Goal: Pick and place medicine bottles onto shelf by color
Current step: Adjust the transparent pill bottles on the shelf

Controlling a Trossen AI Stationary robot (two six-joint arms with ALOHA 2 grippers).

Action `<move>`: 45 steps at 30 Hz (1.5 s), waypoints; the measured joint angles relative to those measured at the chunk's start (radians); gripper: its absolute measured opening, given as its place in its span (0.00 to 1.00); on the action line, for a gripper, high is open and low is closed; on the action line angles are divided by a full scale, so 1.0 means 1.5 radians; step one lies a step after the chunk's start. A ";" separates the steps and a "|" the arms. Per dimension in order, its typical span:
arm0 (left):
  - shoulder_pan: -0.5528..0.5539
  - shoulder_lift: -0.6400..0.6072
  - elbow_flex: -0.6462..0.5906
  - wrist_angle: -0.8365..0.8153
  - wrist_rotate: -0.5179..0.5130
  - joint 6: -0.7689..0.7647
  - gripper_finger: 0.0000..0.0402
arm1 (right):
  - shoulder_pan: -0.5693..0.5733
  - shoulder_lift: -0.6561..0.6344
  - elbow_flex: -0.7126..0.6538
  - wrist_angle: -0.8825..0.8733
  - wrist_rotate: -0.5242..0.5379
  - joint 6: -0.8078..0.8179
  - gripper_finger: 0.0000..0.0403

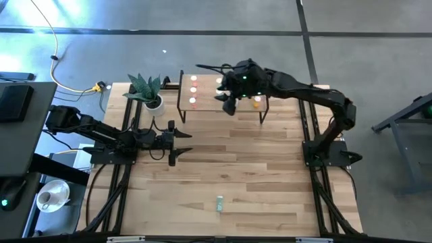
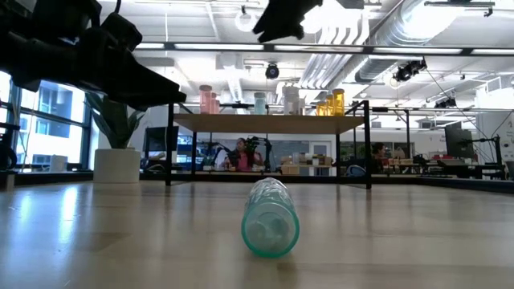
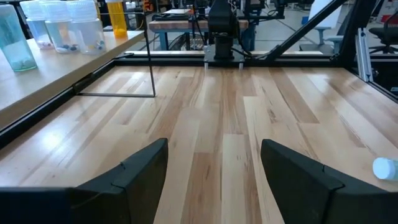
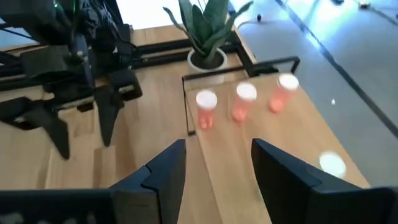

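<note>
Right gripper (image 1: 228, 101), fingers released, hovered over the shelf (image 1: 209, 108) at top centre; left gripper (image 1: 177, 144), released, waited mid-left.

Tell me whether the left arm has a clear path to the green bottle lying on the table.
Probably yes. The left gripper hangs open over bare tabletop, and the green bottle lies alone on its side nearer the front edge, with only bare boards between them. The right gripper is away over the shelf.

pink bottles (image 4: 239, 102), green bottle (image 2: 271, 217), light-wood shelf (image 2: 265, 122)
</note>
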 joint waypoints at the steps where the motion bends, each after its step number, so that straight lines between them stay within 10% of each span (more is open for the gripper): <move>1: 0.000 0.000 0.000 0.000 0.000 0.000 0.61 | 0.000 -0.009 0.000 -0.016 0.000 0.006 0.43; 45: 0.000 0.000 0.000 0.000 -0.004 -0.029 0.61 | -0.044 0.095 0.000 -0.177 0.135 -0.065 0.43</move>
